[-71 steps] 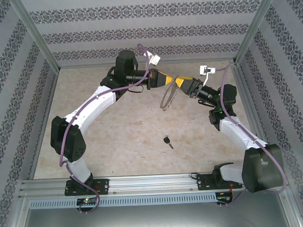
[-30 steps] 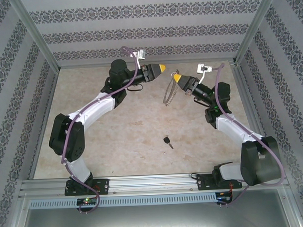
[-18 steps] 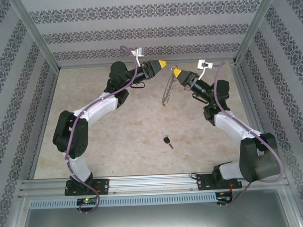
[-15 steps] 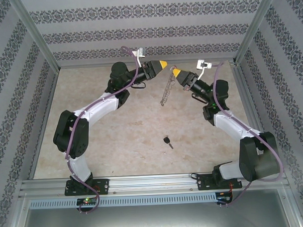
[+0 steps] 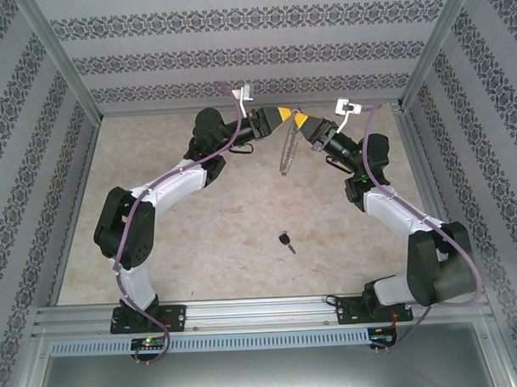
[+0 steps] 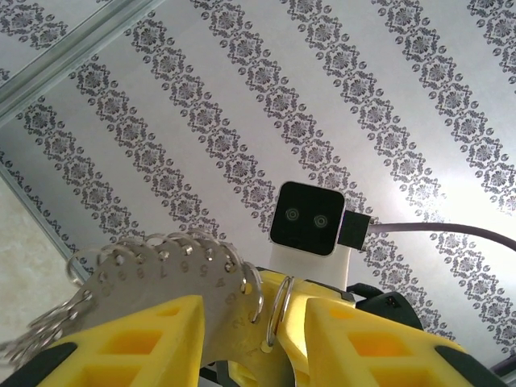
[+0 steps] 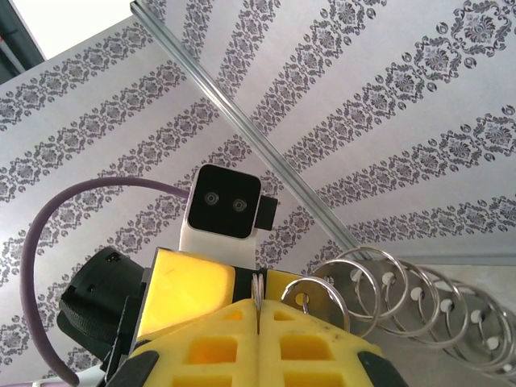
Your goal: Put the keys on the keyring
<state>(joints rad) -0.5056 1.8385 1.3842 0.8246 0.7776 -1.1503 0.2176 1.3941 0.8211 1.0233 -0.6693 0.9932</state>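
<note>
Your right gripper [image 5: 301, 121] pinches the keyring [image 5: 285, 153] aloft at the far side, your left gripper [image 5: 282, 114] gapes astride it, the key [image 5: 285, 241] lying nearer on the table [image 5: 200, 234]: closing off-centre could twist the hoop free.

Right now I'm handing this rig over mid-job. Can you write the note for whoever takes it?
Right gripper: shut on the keyring, which is held up over the far side of the table and dangling.
Left gripper: jaws apart, tip to tip with the right gripper. The keyring's rim and silver pieces sit between its fingers, with no clamp evident.
Key: lying flat on the table, near the middle, with neither gripper on it.
Done: keyring lifted.
Left: pick up the key and thread it onto the keyring.
</note>
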